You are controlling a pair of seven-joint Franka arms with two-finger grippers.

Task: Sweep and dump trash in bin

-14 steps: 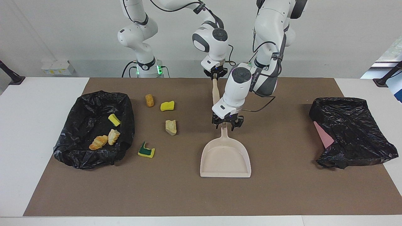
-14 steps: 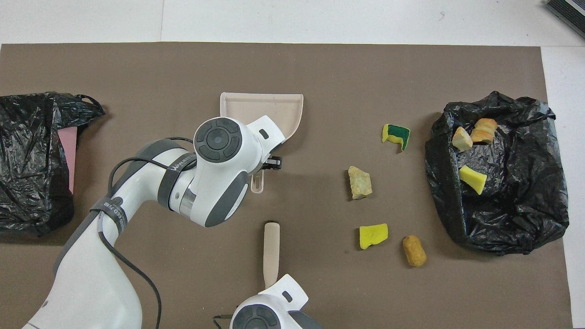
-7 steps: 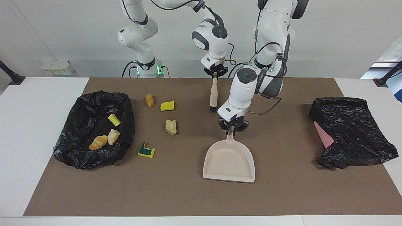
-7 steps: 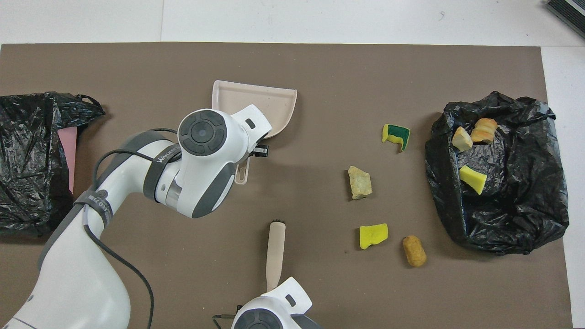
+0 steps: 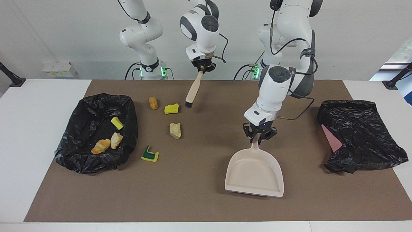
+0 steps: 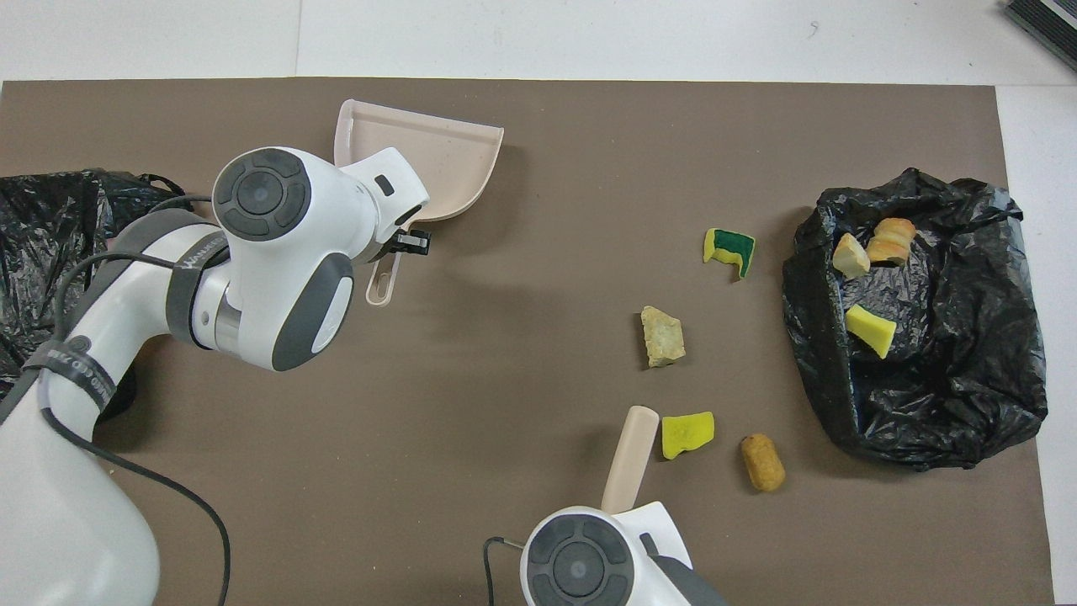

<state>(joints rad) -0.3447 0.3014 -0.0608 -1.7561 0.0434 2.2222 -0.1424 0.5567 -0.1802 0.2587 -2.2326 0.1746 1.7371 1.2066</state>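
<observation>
- Left gripper [image 5: 259, 137] pinched shut on the dustpan [image 5: 256, 172] handle; pan tilted, its mouth pointing away from the robots, over the mat [image 5: 199, 199] toward the left arm's end.
- Right gripper [image 5: 202, 68] clamped on the brush [image 5: 192, 91] handle; bristle end hangs down at about 7 o'clock in the facing view, just beside the yellow sponge piece [image 5: 171, 108].
- Loose trash on the mat: yellow sponge piece, brown cork-like lump [image 5: 153, 102] at its 10 o'clock, tan bread chunk [image 5: 175, 130] at its 6 o'clock, green-backed sponge [image 5: 150, 155] farther from the robots, just beside the bin.
- Bin [image 5: 93, 161], black-bag lined, at the right arm's end; already holds a sponge piece [image 5: 117, 122], a bread chunk [image 5: 116, 140] and a croissant [image 5: 100, 146].
- Second black bag [image 5: 363, 135] with a pink flat piece [image 5: 331, 138] at the left arm's end; not trash.
- Handling guess: scraps light and soft; sponges squash and bounce, cork lump likely rolls, bread may crumble. Better pushed low with the bristles than pinched.
- Dustpan stiff, light plastic; the handle near the pan is the right hold, keep its lip flat on the mat.
- Pan well apart from the scraps; it needs bringing over to them.
</observation>
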